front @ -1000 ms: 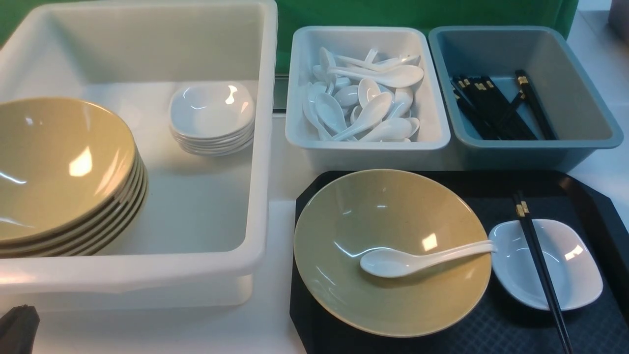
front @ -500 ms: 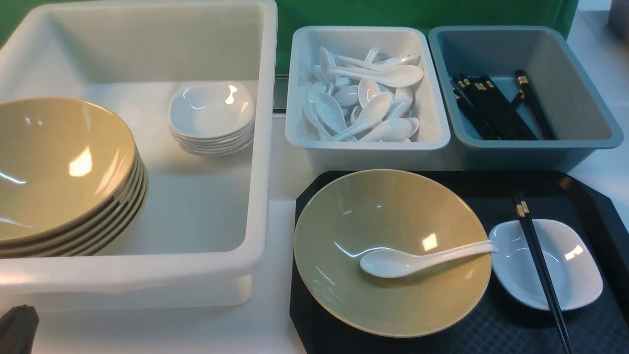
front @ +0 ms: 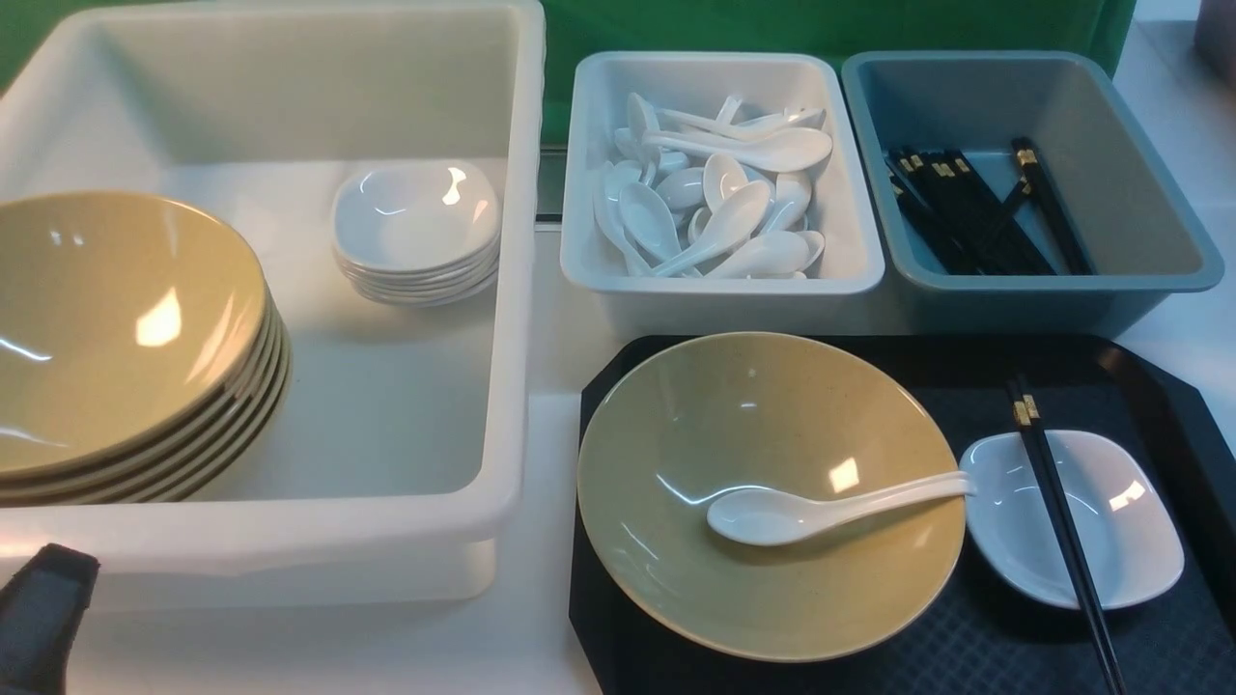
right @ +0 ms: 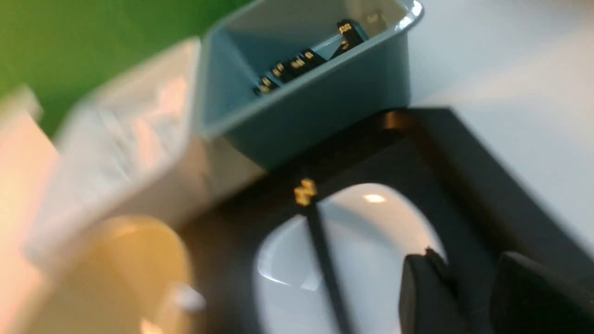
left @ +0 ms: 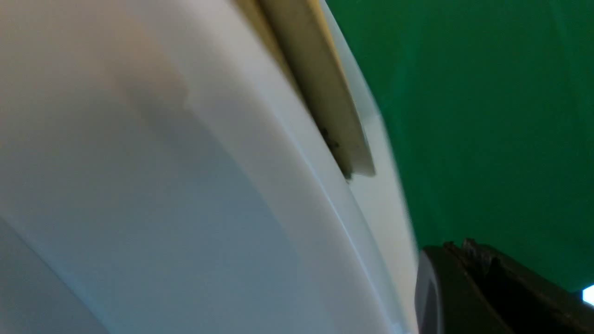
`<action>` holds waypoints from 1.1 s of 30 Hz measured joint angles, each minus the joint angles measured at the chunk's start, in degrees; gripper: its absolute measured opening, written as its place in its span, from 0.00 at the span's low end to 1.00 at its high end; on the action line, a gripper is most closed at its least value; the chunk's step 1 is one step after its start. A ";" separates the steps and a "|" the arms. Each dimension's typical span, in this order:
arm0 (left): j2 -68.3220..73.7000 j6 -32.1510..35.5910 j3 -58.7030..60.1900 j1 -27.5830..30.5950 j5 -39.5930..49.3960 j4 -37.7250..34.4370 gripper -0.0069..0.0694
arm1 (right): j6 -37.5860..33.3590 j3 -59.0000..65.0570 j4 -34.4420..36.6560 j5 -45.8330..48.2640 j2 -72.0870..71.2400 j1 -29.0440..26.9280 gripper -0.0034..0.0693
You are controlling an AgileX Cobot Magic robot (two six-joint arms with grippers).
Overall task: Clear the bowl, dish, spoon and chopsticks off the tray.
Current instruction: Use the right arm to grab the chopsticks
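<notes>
The yellow bowl (front: 734, 425) sits on the left half of the black tray (front: 966, 647), with the white spoon (front: 821, 507) lying in it, handle over the right rim. To its right is the small white dish (front: 1120, 541), and the black chopsticks (front: 1060, 512) lie across it. My right gripper (right: 473, 278) stands part open in the air, short of the tray, with nothing between its fingers. My left gripper (front: 43, 608) is shut and empty, raised in front of the white tub (left: 185, 185).
The large white tub (front: 502, 290) on the left holds stacked yellow bowls (front: 116, 328) and stacked white dishes (front: 415, 227). Behind the tray stand a white bin of spoons (front: 719, 280) and a grey-blue bin (front: 1053, 280) of chopsticks. The tub's front wall rises right by my left gripper.
My left gripper has risen further into the front view's bottom left corner. Everything on the tray has stayed in place.
</notes>
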 joint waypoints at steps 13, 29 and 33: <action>0.00 4.57 -1.57 0.00 1.41 -11.60 0.08 | 18.93 0.00 2.11 -1.99 0.00 0.37 0.37; 28.02 43.10 -39.19 0.00 27.75 18.04 0.08 | -34.40 -31.74 2.34 14.09 27.78 8.08 0.09; 41.18 43.46 -47.56 -0.34 40.46 22.26 0.08 | -45.34 -45.52 2.29 29.05 42.71 8.26 0.09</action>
